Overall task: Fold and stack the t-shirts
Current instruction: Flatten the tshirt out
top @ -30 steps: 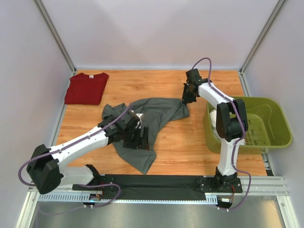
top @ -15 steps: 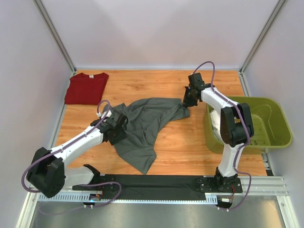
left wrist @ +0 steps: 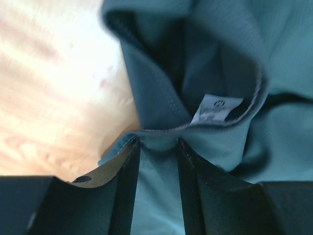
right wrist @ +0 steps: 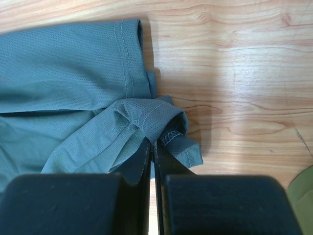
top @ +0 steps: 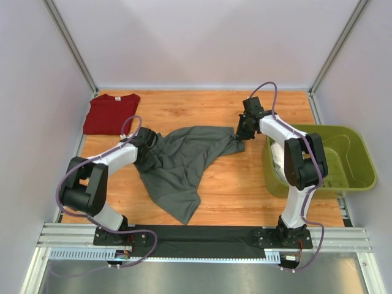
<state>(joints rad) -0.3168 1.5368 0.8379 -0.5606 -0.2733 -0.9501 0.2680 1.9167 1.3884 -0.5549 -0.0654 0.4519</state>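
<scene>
Grey tee (top: 184,160): right gripper (right wrist: 152,143) pinches 1 sleeve (right wrist: 142,116) to spread it. Left gripper (left wrist: 157,145) straddles collar (left wrist: 171,128), grip unclear.

An olive-green plastic basket (top: 354,184) stands upright at the right edge of the wooden table (top: 245,196) — partly overhanging it. Along the near edge lies a black mat (top: 208,236) — just nearer, metal rails (top: 343,240).

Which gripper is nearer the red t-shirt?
Left. The left gripper straddles the grey t-shirt collar just beside the red t-shirt; the right gripper pinches the opposite end, toward the green basket.
</scene>
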